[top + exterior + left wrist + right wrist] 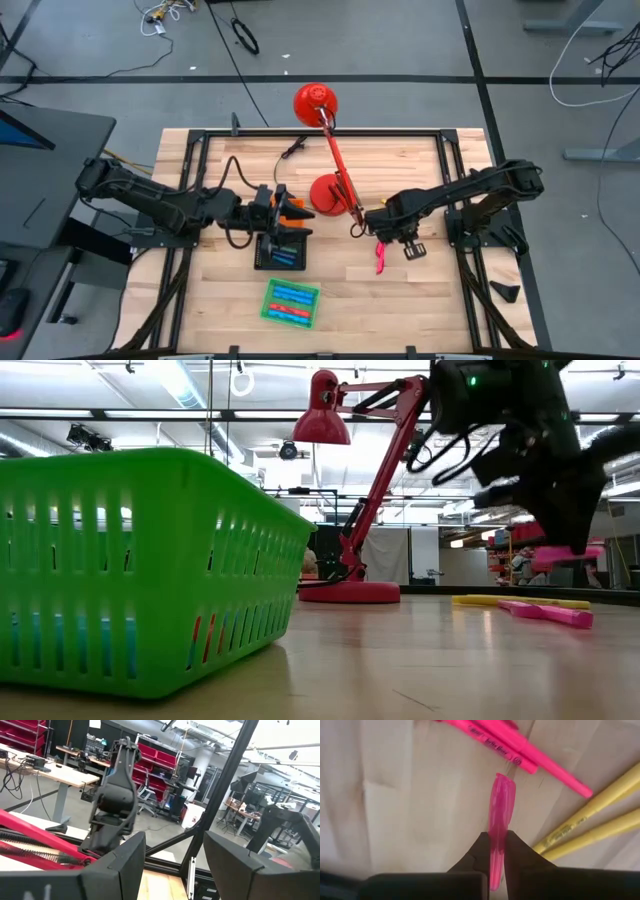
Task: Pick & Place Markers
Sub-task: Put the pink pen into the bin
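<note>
a: where's the right gripper [498,851]?

b: i've got its fingers pinched narrow on 1 pink marker [499,822], held off the tabletop [420,290]. in the right wrist view the marker's long axis runs straight out ahead between the fingers, cap end forward. below it lie 2 more pink markers [505,745] and 2 yellow markers [592,822], loose on the wood.

a: and where does it go?

b: my guess is the green basket [291,303] near the front edge, which already holds blue and red markers. from the high view it sits toward the left arm's side and nearer the front than the right gripper [385,238], so the carry is a diagonal across the tabletop.

a: left arm?

b: the left gripper [283,215] hovers over the black tray [279,254], fingers standing apart with nothing between them. it's nearer the basket, but the right arm has the marker. i'd watch the red lamp [333,155] standing just beside the right wrist.
</note>
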